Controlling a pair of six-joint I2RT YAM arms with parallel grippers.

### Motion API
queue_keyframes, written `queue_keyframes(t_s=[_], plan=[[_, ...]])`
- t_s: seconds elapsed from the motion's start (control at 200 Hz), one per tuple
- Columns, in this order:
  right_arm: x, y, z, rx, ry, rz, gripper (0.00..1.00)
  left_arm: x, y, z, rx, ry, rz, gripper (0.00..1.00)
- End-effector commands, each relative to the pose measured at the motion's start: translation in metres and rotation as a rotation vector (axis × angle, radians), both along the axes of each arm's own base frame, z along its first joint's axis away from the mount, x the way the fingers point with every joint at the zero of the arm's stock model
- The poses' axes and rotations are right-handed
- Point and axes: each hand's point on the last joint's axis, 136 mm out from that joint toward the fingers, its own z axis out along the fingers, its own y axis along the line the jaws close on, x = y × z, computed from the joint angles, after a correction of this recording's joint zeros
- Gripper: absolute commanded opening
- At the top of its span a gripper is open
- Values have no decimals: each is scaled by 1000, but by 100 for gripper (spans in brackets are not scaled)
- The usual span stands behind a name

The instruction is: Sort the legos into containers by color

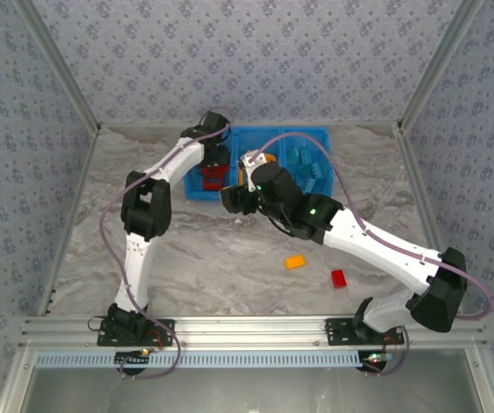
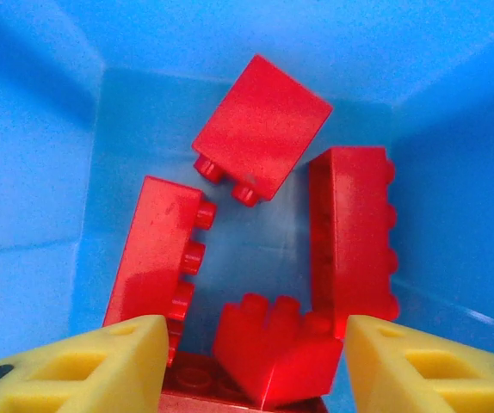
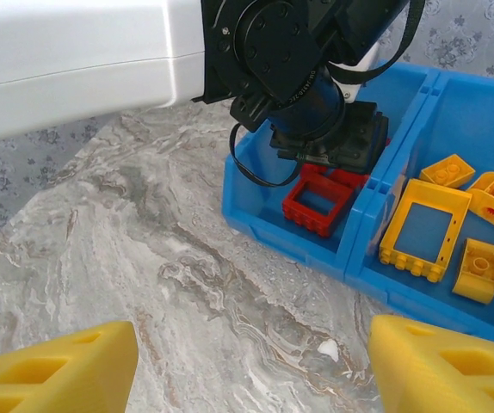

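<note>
Seeing bumpy red legos [image 2: 264,138] heaped every which way in the left part of the blue bin [image 3: 256,202], plus yellow legos [image 3: 479,271] in the middle part and blue legos [image 1: 307,169] in the right part. Finding the left gripper [image 2: 256,361] down in the red part, yellow fingers [image 2: 101,366] spread and pinching nothing, and the right gripper [image 3: 247,361] over the grey swirly table [image 3: 144,258], fingers spread wide and empty. Spotting one orange lego [image 1: 294,261] and one red lego [image 1: 339,278] out on that table, close together, well away from the bin, with flowery grey walls [image 1: 247,60] all around.
</note>
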Motion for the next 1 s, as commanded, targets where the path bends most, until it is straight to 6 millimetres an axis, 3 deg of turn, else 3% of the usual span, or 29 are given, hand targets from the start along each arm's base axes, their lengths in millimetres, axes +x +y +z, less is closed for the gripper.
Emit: queue_keyframes(t_s=[0.0, 0.27, 0.459, 0.469, 0.549, 0.699, 0.789, 0.904, 0.994], plan=[[0, 3, 4, 0, -17, 9, 74, -7, 1, 15, -30, -1, 0, 60], [-9, 25, 7, -60, -90, 62, 74, -11, 4, 59, -50, -65, 4, 64], [-18, 31, 18, -84, -149, 64, 74, -24, 18, 119, -66, -170, 42, 68], [-19, 30, 19, -84, -153, 64, 74, -27, 20, 115, -61, -161, 45, 68], [-22, 22, 29, -86, -174, 41, 74, -44, 27, 141, -82, -205, 63, 68], [-26, -19, 42, -65, -179, -50, 74, -95, 28, 187, -121, -306, 35, 70], [-28, -53, 38, -69, -135, -128, 73, -135, 19, 199, -152, -339, -18, 70], [-26, -98, 16, -92, -19, -243, 72, -195, -8, 208, -180, -396, -172, 70], [-27, -137, -18, -142, 124, -342, 71, -243, -39, 208, -205, -425, -324, 70]])
